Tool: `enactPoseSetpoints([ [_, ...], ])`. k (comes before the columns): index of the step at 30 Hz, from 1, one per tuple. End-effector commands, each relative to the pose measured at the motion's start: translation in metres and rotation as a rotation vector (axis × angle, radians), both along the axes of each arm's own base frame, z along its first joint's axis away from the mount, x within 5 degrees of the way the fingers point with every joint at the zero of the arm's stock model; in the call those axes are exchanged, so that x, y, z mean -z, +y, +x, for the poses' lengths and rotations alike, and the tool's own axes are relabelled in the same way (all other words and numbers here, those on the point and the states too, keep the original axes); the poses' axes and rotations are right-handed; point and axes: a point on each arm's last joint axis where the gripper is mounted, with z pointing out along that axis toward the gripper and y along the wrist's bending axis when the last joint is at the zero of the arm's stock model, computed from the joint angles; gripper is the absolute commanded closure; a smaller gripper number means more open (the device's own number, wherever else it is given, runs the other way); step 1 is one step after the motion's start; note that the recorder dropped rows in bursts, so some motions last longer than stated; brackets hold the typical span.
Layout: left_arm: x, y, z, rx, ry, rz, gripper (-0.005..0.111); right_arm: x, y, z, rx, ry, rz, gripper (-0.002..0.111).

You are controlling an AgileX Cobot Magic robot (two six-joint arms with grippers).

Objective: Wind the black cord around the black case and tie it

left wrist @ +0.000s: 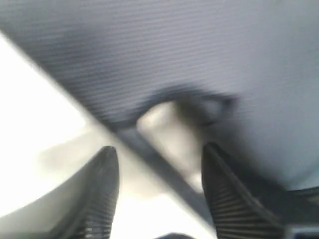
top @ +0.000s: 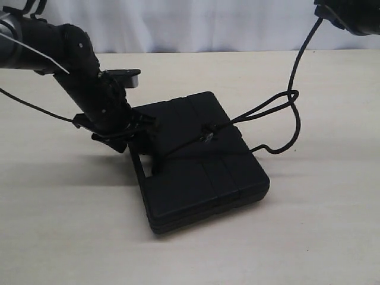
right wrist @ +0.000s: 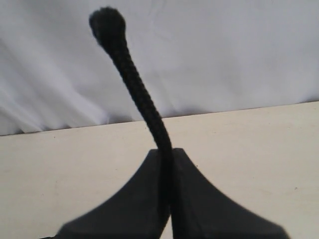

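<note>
In the exterior view we see the black case (top: 202,172) lying in the middle of the frame on the light table (top: 320,225), one corner toward the lower edge. The black cord (top: 295,71) comes down from the upper right, makes a loose loop beside the right edge of the case, and runs across the top of the case. There it crosses itself at a small knot (top: 208,135); how it is tied there is too small for us to see.

The right gripper (right wrist: 167,154) is mostly cut off by the upper right corner in the exterior view. In its own wrist view the two fingers are pressed together on the cord, and the blunt end of the cord stands up above them before the white cloth (top: 208,24).

The left gripper (top: 142,127) is at the left corner of the case, and the dark arm hides that edge. The left wrist view is very blurred. There the fingers (left wrist: 102,194) stand wide apart, with a dark bar of the case and a pale opening between them. We cannot tell if the fingers touch the case.
</note>
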Motion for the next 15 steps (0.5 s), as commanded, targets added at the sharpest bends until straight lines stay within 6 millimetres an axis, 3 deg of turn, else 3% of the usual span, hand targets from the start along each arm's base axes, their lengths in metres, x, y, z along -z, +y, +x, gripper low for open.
enactPoseSetpoints([
  [1,-0.009,0.007,-0.002,-0.001,-0.032,0.078,0.058,-0.001,-0.001,0.000,-0.007,-0.003,-0.004,0.104],
  [6,-0.003,-0.002,0.001,-0.089,-0.011,-0.031,0.058,-0.001,-0.001,0.000,-0.006,-0.002,-0.003,0.104],
  [15,0.025,-0.006,0.001,-0.081,0.057,-0.003,0.058,-0.001,0.001,-0.001,-0.034,-0.002,-0.008,0.104],
])
